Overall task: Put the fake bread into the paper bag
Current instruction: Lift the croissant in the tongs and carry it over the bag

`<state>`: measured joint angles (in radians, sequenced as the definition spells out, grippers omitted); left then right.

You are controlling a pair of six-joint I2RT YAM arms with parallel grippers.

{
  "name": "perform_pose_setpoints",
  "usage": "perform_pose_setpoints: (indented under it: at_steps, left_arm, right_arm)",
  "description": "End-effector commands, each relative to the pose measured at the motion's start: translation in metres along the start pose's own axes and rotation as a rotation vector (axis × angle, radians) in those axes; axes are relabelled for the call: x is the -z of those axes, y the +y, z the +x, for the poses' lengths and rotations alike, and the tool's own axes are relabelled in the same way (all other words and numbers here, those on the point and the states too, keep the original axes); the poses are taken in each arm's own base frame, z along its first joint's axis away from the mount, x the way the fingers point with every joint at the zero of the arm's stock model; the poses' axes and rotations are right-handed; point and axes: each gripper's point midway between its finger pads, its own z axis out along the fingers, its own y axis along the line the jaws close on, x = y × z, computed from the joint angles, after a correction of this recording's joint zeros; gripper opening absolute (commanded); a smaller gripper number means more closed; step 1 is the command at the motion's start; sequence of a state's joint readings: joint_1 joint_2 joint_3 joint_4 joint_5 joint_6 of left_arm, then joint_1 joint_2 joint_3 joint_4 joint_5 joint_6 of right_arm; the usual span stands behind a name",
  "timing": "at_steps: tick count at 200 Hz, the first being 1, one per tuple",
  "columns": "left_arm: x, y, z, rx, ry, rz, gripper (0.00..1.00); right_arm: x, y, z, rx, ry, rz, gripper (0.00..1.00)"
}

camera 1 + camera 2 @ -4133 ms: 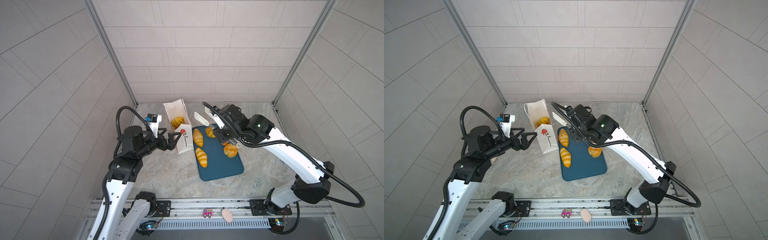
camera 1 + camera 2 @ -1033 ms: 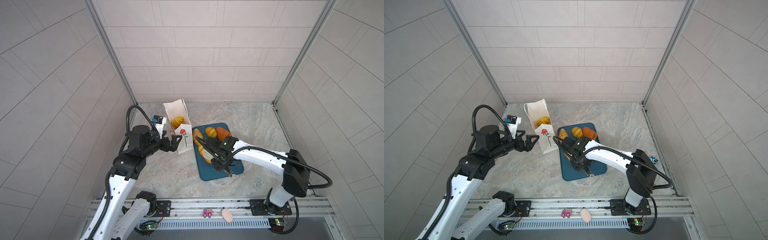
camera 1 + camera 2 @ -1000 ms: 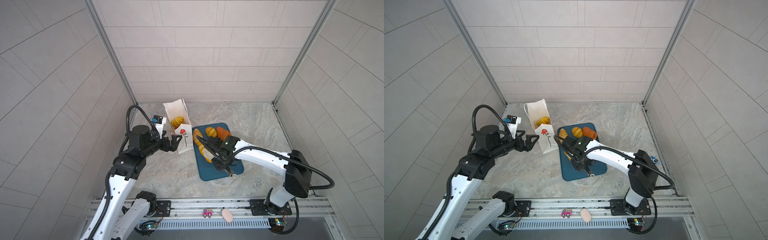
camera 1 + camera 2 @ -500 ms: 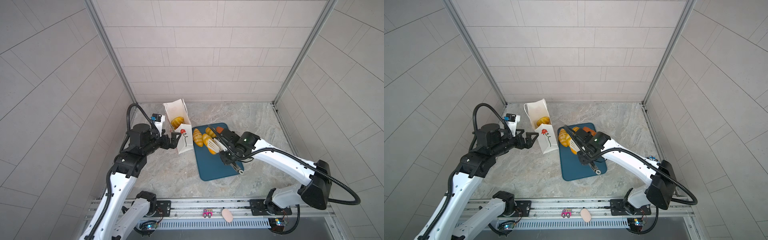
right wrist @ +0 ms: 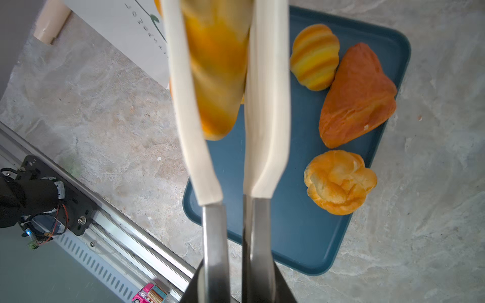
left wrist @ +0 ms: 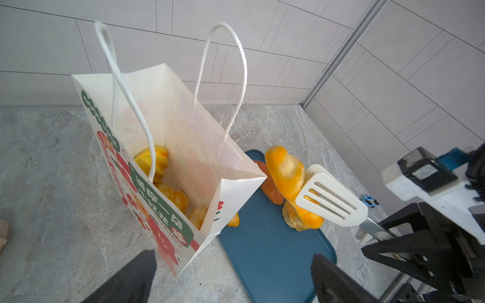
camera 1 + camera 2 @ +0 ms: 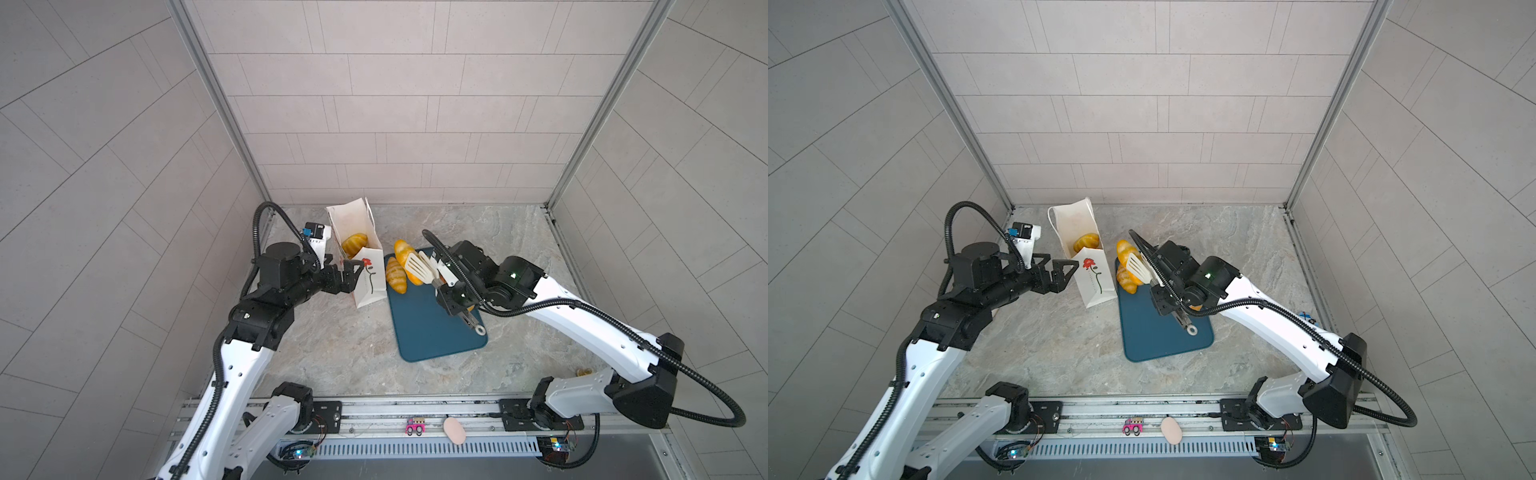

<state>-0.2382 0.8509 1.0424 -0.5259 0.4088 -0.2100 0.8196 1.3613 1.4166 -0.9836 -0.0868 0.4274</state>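
The long twisted bread [image 6: 286, 173] is hanging in the air just right of the bag [image 7: 371, 286], near the middle of both top views; it is being pinched between the white blades of the tongs [image 6: 330, 199]. It is hovering over the upper-left corner of the tray [image 7: 432, 336], not yet over the bag's mouth; the blades are squeezing its middle, probably so neither end tips out. The right gripper [image 7: 455, 297] is clenching the tongs' steel handles, and that is pressing the blades together. At least three yellow pieces [image 6: 154, 162] are lying inside the bag. A croissant [image 5: 313, 57], a brown loaf [image 5: 357, 97] and a braided roll [image 5: 339, 181] are waiting on the tray; a second croissant [image 7: 395, 276] is lying by the bag's foot. The left gripper [image 7: 1068, 273] is standing released, jaws wide, at the bag's left corner in both top views; whether it is touching the paper I cannot tell. It is probably standing there to guard the bag against tipping.
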Motion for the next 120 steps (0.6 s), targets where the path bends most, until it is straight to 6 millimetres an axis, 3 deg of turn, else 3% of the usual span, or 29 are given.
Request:
perform_pose_setpoints:
  at_steps: [1,61,120]
  left_arm:
    - [0.007,-0.011,-0.018,-0.028,-0.06,0.034,1.0]
    - [0.009,-0.006,-0.025,-0.018,-0.094,0.0,1.0]
    - [0.018,0.006,-0.032,-0.017,-0.134,-0.076,1.0]
  right_arm:
    - [0.023,0.005,-0.032,0.062,-0.148,-0.018,0.29]
    - [0.038,0.019,-0.07,0.113,-0.233,-0.037,0.29]
    - [0.048,0.038,-0.096,0.147,-0.29,-0.09,0.29]
